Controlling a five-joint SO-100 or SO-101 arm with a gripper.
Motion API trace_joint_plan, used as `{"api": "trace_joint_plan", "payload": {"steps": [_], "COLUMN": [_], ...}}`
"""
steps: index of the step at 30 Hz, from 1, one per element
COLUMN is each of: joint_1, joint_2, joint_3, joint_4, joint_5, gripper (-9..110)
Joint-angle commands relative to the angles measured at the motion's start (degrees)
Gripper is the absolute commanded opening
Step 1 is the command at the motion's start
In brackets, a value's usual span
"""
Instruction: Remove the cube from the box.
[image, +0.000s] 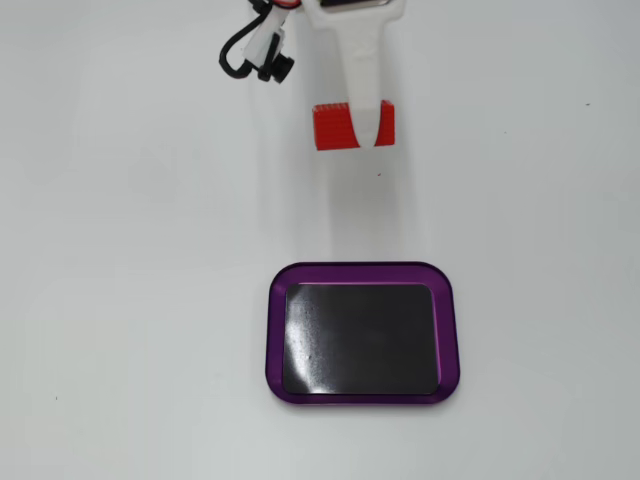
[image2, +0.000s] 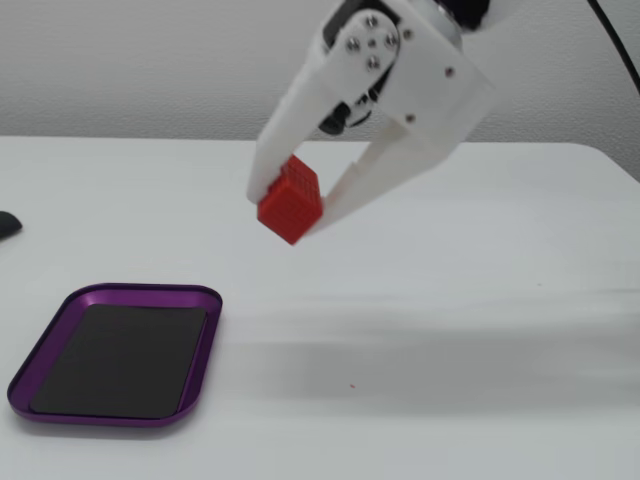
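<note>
Already the box (image2: 115, 362) sits empty at the lower left of the side-on fixed view, its purple rim framing a bare black floor; in the top-down fixed view the box (image: 361, 273) lies at lower centre, equally empty. Further right and higher, the cube (image2: 290, 201) hangs above the white table (image2: 480, 300), clamped between the two white fingers of the gripper (image2: 288, 212), which is closed on it. From above, the cube (image: 338, 126) shows at upper centre, well apart from the box, with one finger (image: 367, 95) crossing its face. By my judgement the lift-out is done and the carry is in hand. What remains is to lower the cube onto bare table clear of the box, then part the fingers and let it go.
</note>
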Motion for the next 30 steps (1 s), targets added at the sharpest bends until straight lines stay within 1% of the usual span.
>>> {"api": "trace_joint_plan", "payload": {"steps": [1,15,23,28,30], "joint_1": [0.1,0.6,0.4,0.1,-0.1], "joint_2": [3.6,3.6,4.3,4.3,4.3], "joint_3": [7.1,20.7,20.3,20.7,20.9], "joint_4": [-7.5,-26.1,-25.7,-24.6,-25.0], "joint_5": [-0.4,0.3,0.4,0.2,-0.2], "gripper": [0,0,0,9,10]}}
